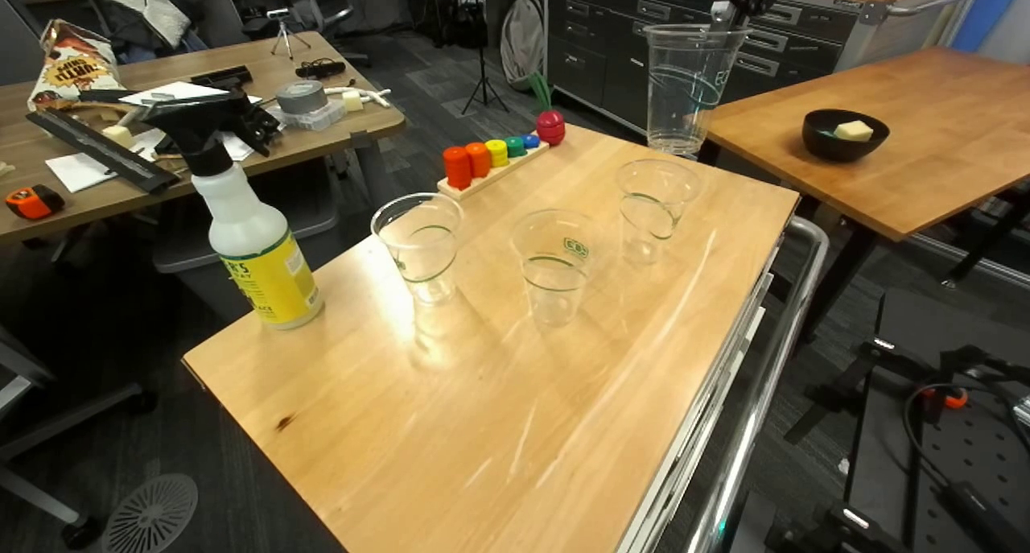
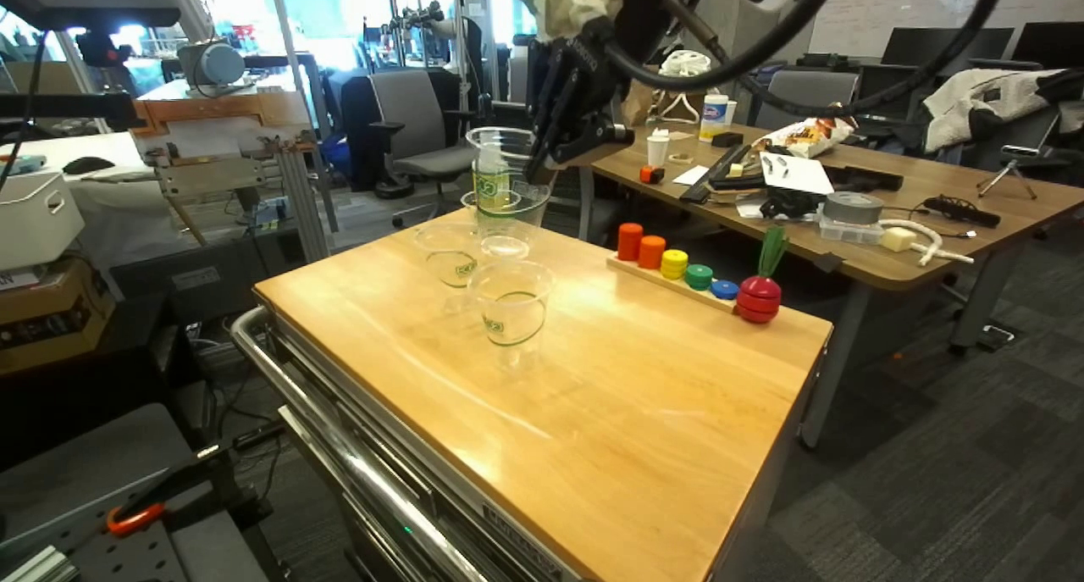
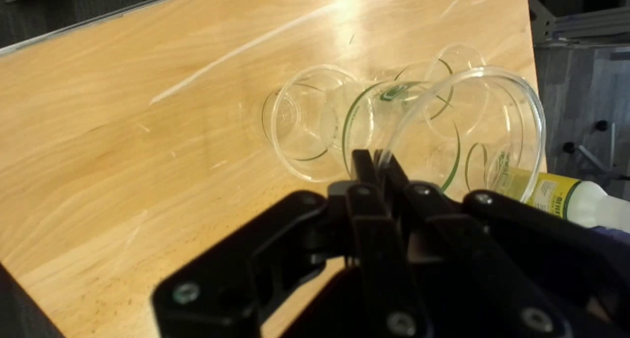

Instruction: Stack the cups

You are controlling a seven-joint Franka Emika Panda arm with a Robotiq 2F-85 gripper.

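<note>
My gripper is shut on the rim of a clear tall cup, seen in the wrist view. This cup hangs upright above the table, and it also shows in an exterior view. Three shorter clear cups stand upright and apart on the wooden table: a left cup, a middle cup and a right cup. In an exterior view the held cup's base appears just above the right cup's rim; the real gap is unclear. The wrist view shows a standing cup beside the held cup's base, with others seen through its wall.
A yellow-labelled spray bottle stands at the table's edge near the left cup. A rainbow-coloured toy on a wooden base and a red radish-like toy sit along another edge. A metal rail runs along one side of the table.
</note>
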